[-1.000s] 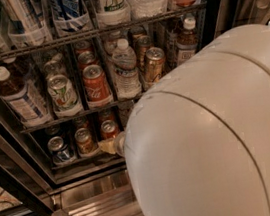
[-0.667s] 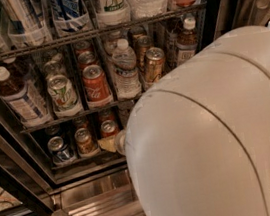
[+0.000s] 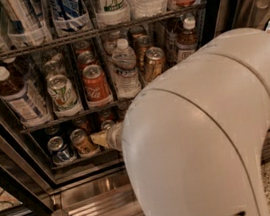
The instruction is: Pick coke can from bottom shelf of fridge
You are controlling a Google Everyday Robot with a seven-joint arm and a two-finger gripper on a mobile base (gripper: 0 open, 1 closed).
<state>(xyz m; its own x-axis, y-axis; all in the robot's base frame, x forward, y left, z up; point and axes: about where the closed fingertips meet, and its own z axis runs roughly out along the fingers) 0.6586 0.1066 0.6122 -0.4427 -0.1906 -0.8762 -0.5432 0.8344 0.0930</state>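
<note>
My hand (image 3: 104,138) reaches onto the bottom shelf (image 3: 77,160) of the fridge (image 3: 94,189), open or closed I cannot tell; the coke can (image 3: 106,118) seems just behind it, mostly hidden; closing blind, I might clip the gold-brown can (image 3: 83,142) beside it and tip it further.

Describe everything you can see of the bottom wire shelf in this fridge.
The lowest dark metal wire shelf sits level just above the ribbed stainless-steel base. At its front left stand a blue-and-silver can and a gold-brown can, the latter tipped to the left, side by side; more cans stand dim behind them. The robot's tan gripper reaches in just right of the gold-brown can. The bulky white arm hides the shelf's right part.
</note>
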